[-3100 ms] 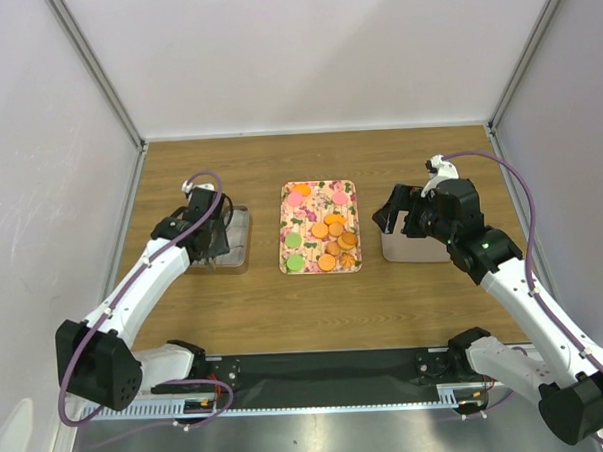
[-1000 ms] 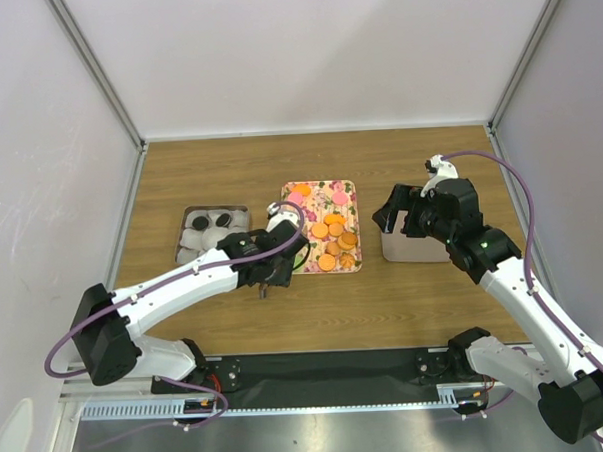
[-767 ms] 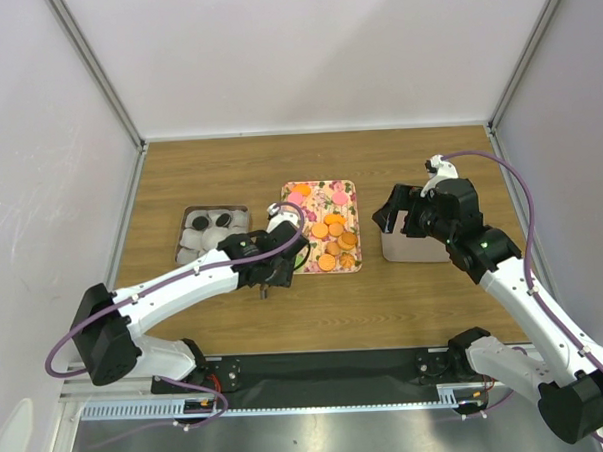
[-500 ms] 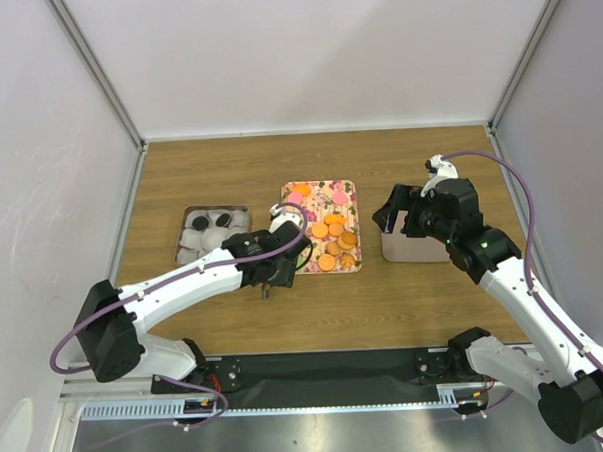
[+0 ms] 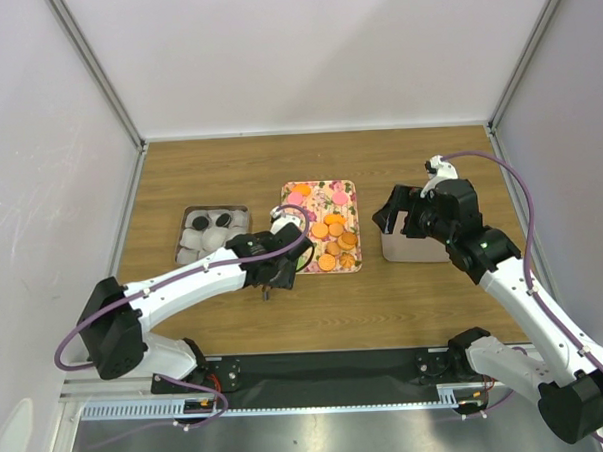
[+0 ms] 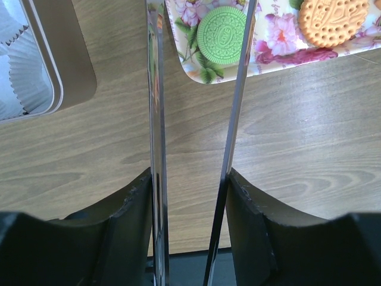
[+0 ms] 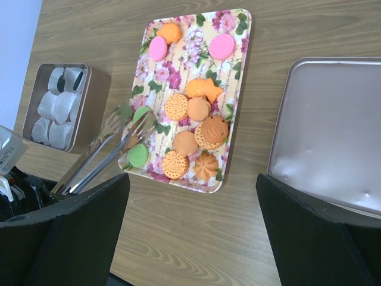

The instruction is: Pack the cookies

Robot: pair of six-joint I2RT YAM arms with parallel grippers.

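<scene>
Left gripper (image 6: 189, 199) was clamped on a pair of metal tongs (image 6: 156, 107), blades parted either side of a green cookie (image 6: 221, 34) at the near-left corner of the floral tray (image 6: 277, 42); contact, couldn't tell. The other cookies (image 7: 213, 131), orange and pink, lay on that tray, with black ones in the tin (image 7: 95, 95) just left. Right gripper (image 7: 190, 220) hung wide open over the grey lid (image 7: 333, 131).

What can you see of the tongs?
Shiny metal tongs: two slim arms with forked tips, standing apart. Their rear end is clamped between the left gripper's fingers. They slant out over the tray's left edge, tips above the green cookies. Whether they touch a cookie can't be told.
</scene>
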